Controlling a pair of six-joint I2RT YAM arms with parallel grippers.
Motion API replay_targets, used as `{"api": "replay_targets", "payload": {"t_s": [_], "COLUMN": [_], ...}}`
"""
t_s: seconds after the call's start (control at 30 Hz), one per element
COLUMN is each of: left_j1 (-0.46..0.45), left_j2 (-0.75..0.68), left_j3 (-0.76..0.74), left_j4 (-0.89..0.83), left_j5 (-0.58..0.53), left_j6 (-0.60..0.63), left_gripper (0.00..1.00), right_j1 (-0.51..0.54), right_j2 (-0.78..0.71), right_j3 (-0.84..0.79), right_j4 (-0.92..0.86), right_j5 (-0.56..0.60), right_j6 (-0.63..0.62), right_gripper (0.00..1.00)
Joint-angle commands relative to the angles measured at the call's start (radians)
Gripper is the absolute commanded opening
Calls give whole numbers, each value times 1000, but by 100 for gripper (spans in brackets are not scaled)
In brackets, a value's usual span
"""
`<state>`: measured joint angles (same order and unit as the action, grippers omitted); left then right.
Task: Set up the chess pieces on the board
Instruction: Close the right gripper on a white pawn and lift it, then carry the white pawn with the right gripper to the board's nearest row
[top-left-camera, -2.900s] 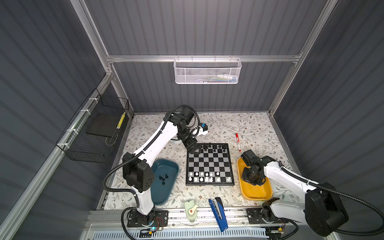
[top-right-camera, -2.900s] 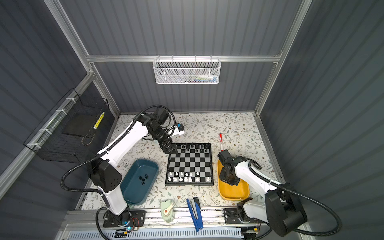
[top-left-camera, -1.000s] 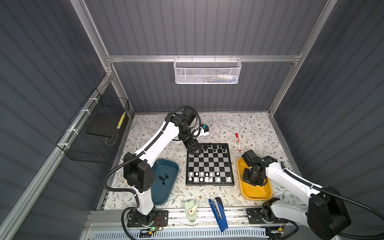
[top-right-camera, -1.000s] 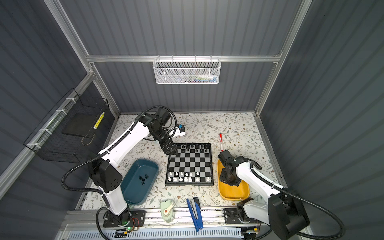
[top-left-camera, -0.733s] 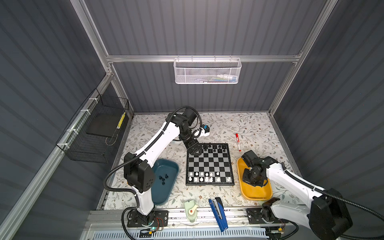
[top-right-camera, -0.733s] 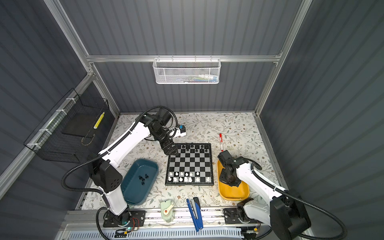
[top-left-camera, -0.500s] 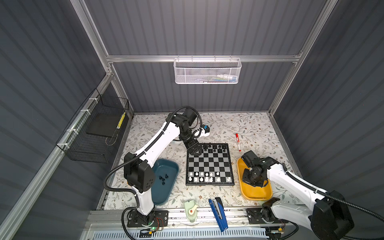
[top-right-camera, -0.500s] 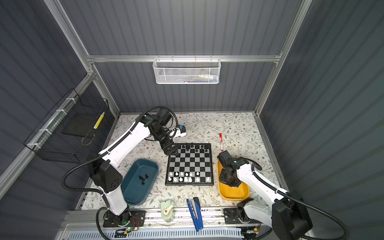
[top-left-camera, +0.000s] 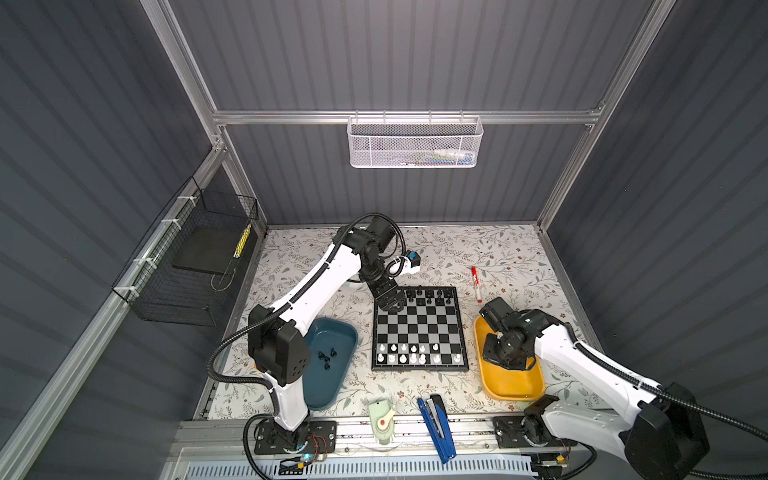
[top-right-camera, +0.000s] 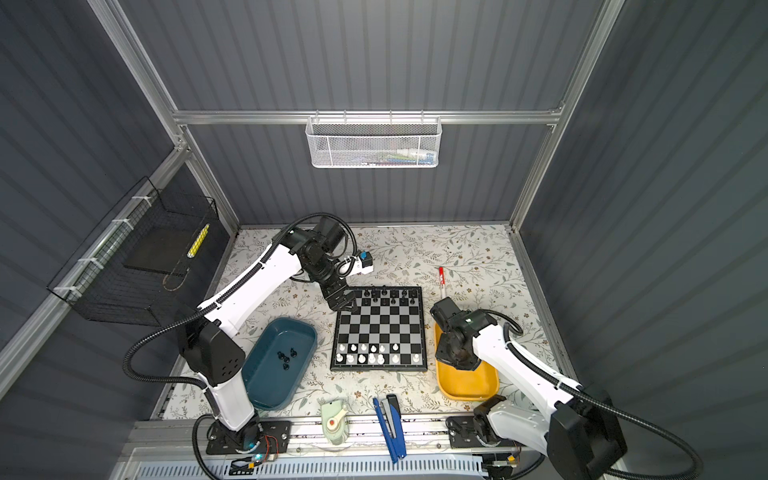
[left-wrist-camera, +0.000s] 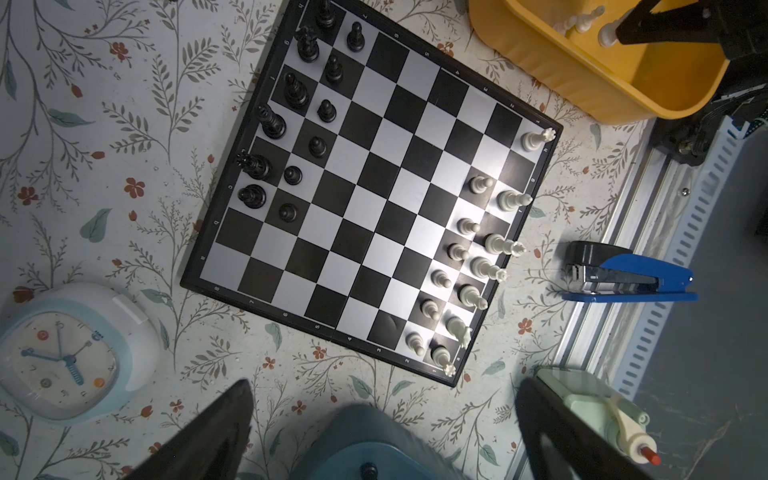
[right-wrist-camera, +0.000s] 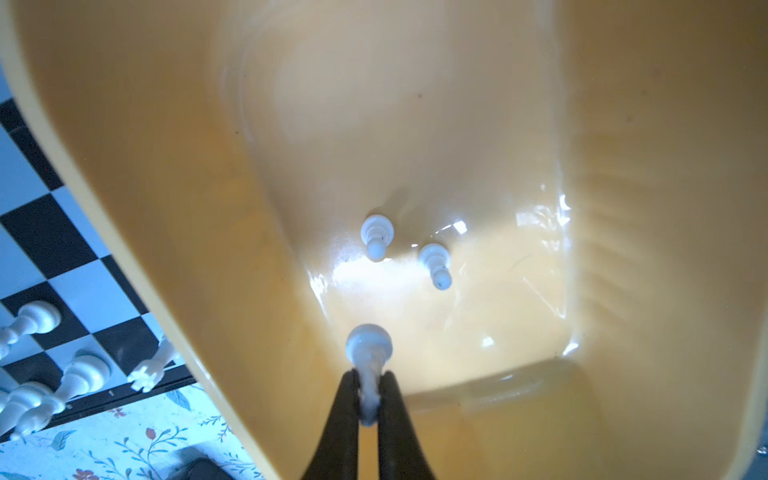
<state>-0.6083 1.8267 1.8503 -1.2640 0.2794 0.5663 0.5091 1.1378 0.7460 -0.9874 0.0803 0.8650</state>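
Chess pieces (left-wrist-camera: 317, 146) partly ranked on board (left-wrist-camera: 374, 199), we note right gripper (right-wrist-camera: 368, 399) pinched on white knight (right-wrist-camera: 368, 349) inside yellow tray (right-wrist-camera: 166, 187), left gripper (top-left-camera: 390, 303) wide open, empty, over board corner

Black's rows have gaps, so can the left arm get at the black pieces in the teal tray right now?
Probably yes. The left gripper is open and empty over a corner of the board, and the black pieces lie uncovered in the teal tray beside that arm.
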Motion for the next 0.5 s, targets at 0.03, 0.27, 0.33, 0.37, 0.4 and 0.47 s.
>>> {"api": "replay_targets", "payload": {"t_s": [0.03,0.27,0.33,0.37,0.4,0.47], "left_j1": [-8,-12,-13,-13,-13,-14], "left_j2": [8,11,13,13,13,13], "left_j3": [-5,-2,-3,-3,-4,-5], "left_j4": [-31,-31,-32,-32,-32,-32], "left_j5": [-6,-11,-10,-10,-11,-11], "left_j6": [17,16,16,16,17,17], "left_gripper": [100,99,100,100,100,99], "right_j1": [12,22,26,26,29,33], "right_j2": [-8,-2,2,5,8,12], "right_j3": [37,64,70,74,78,88], "right_j4": [-50,-65,-67,-68,-68,-72], "right_j5": [31,39,42,45,45,46], "right_j6": [16,11,6,5,4,2], "right_gripper": [9,9,9,9,9,10]}}
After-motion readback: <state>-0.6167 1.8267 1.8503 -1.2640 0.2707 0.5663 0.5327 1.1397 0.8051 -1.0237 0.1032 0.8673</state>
